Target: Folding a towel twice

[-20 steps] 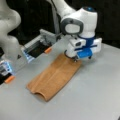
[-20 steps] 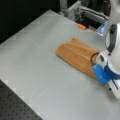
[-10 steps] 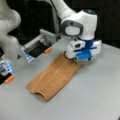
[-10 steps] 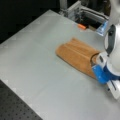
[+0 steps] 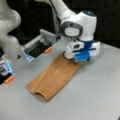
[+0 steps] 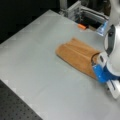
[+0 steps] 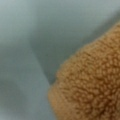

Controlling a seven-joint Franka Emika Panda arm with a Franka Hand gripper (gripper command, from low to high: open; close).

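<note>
Wrist view: my gripper (image 5: 72,59) low on the folded towel (image 5: 53,76) end; gripper open; fold may slip.

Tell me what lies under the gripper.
The gripper sits low over one short end of the folded towel, which lies on the table. The cloth right beneath its fingertips is hidden by its body.

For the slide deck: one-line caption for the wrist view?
Close-up of the towel, its terry corner lying on the grey table; pincer not in view.
</note>
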